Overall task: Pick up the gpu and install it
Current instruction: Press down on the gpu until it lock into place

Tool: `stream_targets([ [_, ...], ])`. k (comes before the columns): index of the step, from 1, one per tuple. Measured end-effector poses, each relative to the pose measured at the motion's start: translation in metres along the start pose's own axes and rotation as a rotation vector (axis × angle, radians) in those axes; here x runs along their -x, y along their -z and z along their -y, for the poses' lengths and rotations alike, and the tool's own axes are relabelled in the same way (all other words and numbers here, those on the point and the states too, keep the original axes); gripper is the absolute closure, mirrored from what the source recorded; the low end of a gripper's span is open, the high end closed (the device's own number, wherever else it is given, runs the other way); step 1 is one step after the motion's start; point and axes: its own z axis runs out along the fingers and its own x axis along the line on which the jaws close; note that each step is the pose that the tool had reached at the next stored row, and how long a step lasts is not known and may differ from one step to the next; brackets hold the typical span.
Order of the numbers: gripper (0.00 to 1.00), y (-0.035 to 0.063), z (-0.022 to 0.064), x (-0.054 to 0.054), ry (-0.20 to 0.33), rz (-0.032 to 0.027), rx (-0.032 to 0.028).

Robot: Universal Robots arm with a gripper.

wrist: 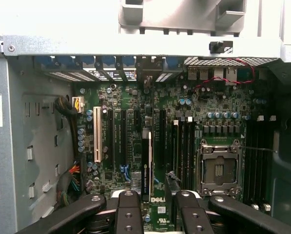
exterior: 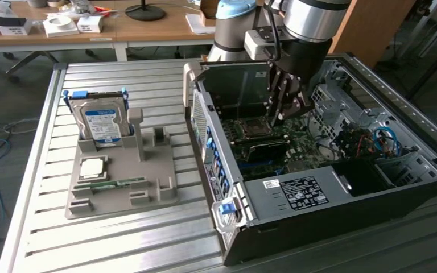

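With nothing between my two jaws, I hung inside the open computer case (exterior: 295,193), just over the motherboard (wrist: 223,105). My gripper (wrist: 157,197) was not pinching the thin dark card, as far as I could tell. The card pointed straight down, so the wrist view saw it from its thin side. It sat in the row of long dark slots (wrist: 122,136), near the middle of the board. I could not tell if its bottom edge was fully in a slot or just resting on one.

I thought the job here was to be slow and careful. The card had to stay straight up, not leaning. Its bottom edge had to line up with one slot from end to end. A crooked push could bend the card or scratch the board. The square chip socket (wrist: 218,168) was close by, and I did not want to bump it.

Outside the case, the grey tray (exterior: 120,196) held the hard drive (exterior: 100,122) and the little green memory stick (exterior: 116,183).
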Motion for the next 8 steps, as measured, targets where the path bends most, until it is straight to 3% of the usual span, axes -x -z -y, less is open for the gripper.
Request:
stream_targets([
  [8,0.67,0.0,0.0,0.0,0.0,0.0,0.0],
])
